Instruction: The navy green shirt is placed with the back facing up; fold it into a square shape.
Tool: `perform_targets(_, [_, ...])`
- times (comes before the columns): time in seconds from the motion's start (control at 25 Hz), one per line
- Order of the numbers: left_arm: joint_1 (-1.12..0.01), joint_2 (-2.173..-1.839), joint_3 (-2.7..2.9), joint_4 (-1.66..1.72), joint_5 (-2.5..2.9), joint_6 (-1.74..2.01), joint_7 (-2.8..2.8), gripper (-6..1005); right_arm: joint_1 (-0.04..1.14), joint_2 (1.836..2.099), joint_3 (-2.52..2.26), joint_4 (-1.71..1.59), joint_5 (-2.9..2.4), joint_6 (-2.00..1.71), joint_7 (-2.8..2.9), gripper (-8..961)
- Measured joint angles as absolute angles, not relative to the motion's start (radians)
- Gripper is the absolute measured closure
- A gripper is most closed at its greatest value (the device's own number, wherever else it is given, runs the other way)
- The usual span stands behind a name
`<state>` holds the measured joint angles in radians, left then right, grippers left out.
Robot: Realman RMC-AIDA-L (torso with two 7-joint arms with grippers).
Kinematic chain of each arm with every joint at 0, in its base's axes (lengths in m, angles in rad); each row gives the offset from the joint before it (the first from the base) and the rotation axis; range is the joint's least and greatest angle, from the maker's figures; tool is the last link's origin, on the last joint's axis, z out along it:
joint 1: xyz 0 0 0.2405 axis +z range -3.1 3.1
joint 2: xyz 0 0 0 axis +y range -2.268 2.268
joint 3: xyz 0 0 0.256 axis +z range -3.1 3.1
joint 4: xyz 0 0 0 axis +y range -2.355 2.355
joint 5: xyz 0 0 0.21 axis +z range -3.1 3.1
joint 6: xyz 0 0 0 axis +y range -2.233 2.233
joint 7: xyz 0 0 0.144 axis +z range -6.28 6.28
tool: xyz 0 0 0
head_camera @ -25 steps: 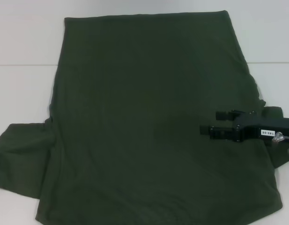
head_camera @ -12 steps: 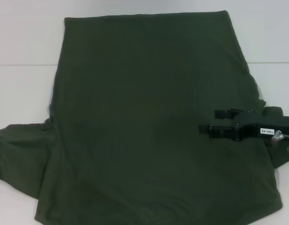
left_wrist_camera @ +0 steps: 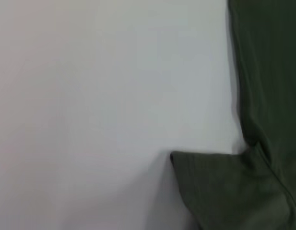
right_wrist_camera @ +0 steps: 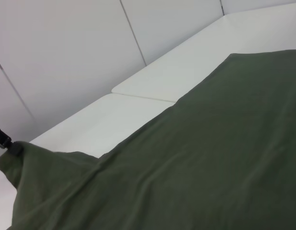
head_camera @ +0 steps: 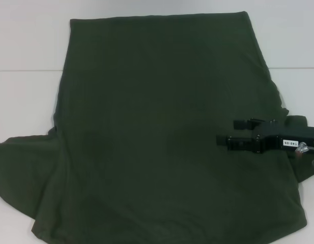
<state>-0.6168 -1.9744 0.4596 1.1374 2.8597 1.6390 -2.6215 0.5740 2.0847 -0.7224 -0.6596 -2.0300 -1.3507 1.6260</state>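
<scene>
Head view: shirt [head_camera: 167,132] (olive) blankets table [head_camera: 29,46].

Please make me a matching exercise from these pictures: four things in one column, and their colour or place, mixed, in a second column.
1. navy green shirt
2. right gripper
3. table
4. sleeve

a. white
b. black, over the shirt's right side
c. dark green, spread out
d. sticks out on the robot's left

Pairs: 1-c, 2-b, 3-a, 4-d.
</scene>
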Motion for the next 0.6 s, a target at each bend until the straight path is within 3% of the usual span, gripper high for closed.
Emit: perform_targets(0.6, [-0.754,-1.979,0.472,1.14,2.756,1.882,-2.659,978,0.574,2.086,-0.729,-0.66,-2.03,-1.352,1.626,6])
